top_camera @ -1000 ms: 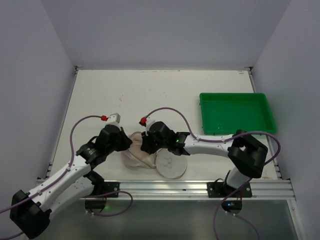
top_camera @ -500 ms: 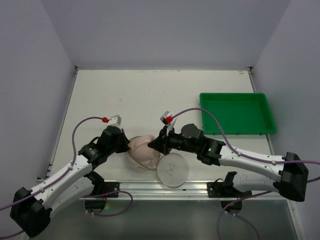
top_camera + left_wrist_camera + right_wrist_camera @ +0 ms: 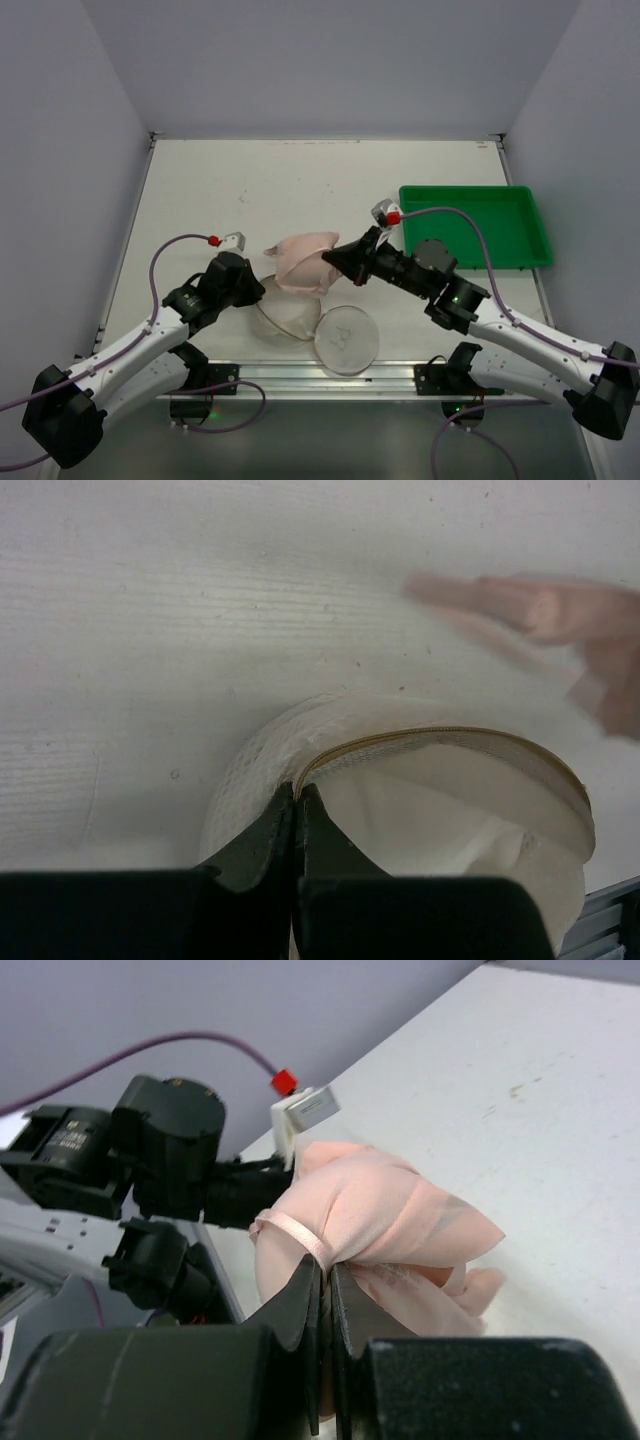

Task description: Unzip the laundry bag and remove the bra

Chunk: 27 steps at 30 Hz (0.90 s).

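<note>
The white mesh laundry bag (image 3: 290, 315) lies near the table's front edge, unzipped, its round flat lid (image 3: 345, 340) folded out to the right. My left gripper (image 3: 258, 294) is shut on the bag's beige zip rim (image 3: 420, 736), pinning the mesh wall (image 3: 255, 765). The pale pink bra (image 3: 305, 264) hangs in the air above and behind the bag, outside it. My right gripper (image 3: 338, 259) is shut on the bra (image 3: 370, 1210), gripping a bunch of fabric beside a strap. In the left wrist view the bra (image 3: 540, 610) is a pink blur at upper right.
A green rectangular tray (image 3: 473, 227) stands at the right of the table, just behind my right arm. Walls enclose the table on the left, back and right. A metal rail (image 3: 330, 375) runs along the front edge.
My right gripper has pulled the bra up and out of the bag, moving back and to the right. The left gripper has stayed shut on the bag's rim.
</note>
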{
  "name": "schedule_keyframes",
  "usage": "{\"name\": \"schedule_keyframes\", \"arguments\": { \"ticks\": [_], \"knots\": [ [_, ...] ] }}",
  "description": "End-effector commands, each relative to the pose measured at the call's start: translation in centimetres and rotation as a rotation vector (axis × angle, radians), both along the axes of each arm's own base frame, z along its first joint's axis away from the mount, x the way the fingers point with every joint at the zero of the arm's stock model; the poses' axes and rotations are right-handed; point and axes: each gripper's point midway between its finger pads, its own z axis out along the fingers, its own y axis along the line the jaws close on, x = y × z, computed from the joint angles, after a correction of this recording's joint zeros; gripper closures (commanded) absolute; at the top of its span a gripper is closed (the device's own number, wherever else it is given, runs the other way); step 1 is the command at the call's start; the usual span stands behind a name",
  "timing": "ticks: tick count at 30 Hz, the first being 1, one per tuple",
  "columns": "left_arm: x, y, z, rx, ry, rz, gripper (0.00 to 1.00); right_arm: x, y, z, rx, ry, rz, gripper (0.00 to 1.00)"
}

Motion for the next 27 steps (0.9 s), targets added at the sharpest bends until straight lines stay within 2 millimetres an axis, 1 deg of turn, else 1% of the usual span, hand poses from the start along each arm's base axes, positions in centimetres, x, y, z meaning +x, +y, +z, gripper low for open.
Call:
{"name": "schedule_keyframes", "arguments": {
  "ticks": [1, 3, 4, 5, 7, 8, 9, 10, 12, 13, 15, 16, 18, 19, 21, 22, 23, 24, 25, 27],
  "knots": [
    [0.5, -0.1, 0.1, -0.008, -0.021, 0.004, 1.00, 2.3, -3.0, 4.3, 0.068, -0.070, -0.111, 1.00],
    [0.5, -0.1, 0.0, -0.009, -0.020, 0.004, 1.00, 3.7, -4.7, 4.7, 0.052, -0.075, -0.204, 1.00],
    [0.5, -0.1, 0.0, -0.007, -0.019, 0.003, 1.00, 4.4, -5.9, 5.4, 0.057, -0.086, -0.260, 1.00],
    [0.5, -0.1, 0.0, -0.008, -0.020, 0.002, 1.00, 6.0, -7.9, 5.0, 0.031, -0.069, -0.375, 1.00],
    [0.5, -0.1, 0.0, -0.009, -0.021, 0.002, 1.00, 7.6, -10.4, 5.0, 0.030, -0.045, -0.505, 1.00],
    [0.6, -0.2, 0.0, -0.011, -0.022, -0.001, 1.00, 9.2, -13.5, 4.3, 0.008, -0.015, -0.654, 1.00],
    [0.6, -0.3, 0.0, -0.010, -0.022, -0.004, 1.00, 9.8, -15.1, 3.8, -0.006, 0.013, -0.733, 1.00],
    [0.5, -0.3, -0.2, -0.008, -0.018, -0.005, 1.00, 10.6, -17.8, 3.0, -0.021, 0.065, -0.845, 1.00],
    [0.5, -0.4, -0.1, -0.012, -0.019, -0.012, 1.00, 11.5, -21.2, 2.5, -0.026, 0.101, -0.991, 1.00],
    [0.5, -0.4, -0.2, -0.012, -0.018, -0.013, 1.00, 12.0, -23.8, 1.9, -0.015, 0.134, -1.084, 1.00],
    [0.6, -0.5, -0.1, -0.015, -0.022, -0.017, 1.00, 12.2, -26.4, 1.4, 0.006, 0.159, -1.174, 1.00],
    [0.5, -0.5, 0.0, -0.016, -0.024, -0.019, 1.00, 12.4, -29.0, 0.8, 0.024, 0.191, -1.266, 1.00],
    [0.7, -0.6, 0.3, -0.027, -0.032, -0.019, 1.00, 12.8, -31.4, -0.1, 0.032, 0.230, -1.346, 1.00],
    [0.7, -0.8, 0.4, -0.033, -0.036, -0.023, 1.00, 13.0, -33.3, -0.4, 0.046, 0.254, -1.395, 1.00],
    [0.7, -1.0, 0.5, -0.043, -0.040, -0.030, 1.00, 13.5, -34.5, -1.0, 0.059, 0.289, -1.422, 1.00],
    [0.7, -1.1, 0.6, -0.045, -0.039, -0.034, 1.00, 14.0, -35.4, -2.0, 0.064, 0.332, -1.440, 1.00],
    [0.7, -1.2, 0.6, -0.050, -0.037, -0.039, 1.00, 14.3, -37.1, -2.3, 0.084, 0.343, -1.481, 1.00],
    [0.7, -1.4, 0.6, -0.054, -0.036, -0.044, 1.00, 14.6, -37.7, -2.8, 0.091, 0.356, -1.495, 1.00],
    [0.7, -1.4, 0.4, -0.052, -0.030, -0.047, 1.00, 15.0, -39.0, -3.8, 0.108, 0.390, -1.528, 1.00],
    [0.6, -1.6, 0.3, -0.057, -0.025, -0.056, 1.00, 16.0, -39.6, -4.1, 0.138, 0.400, -1.518, 1.00]
  ]
}}
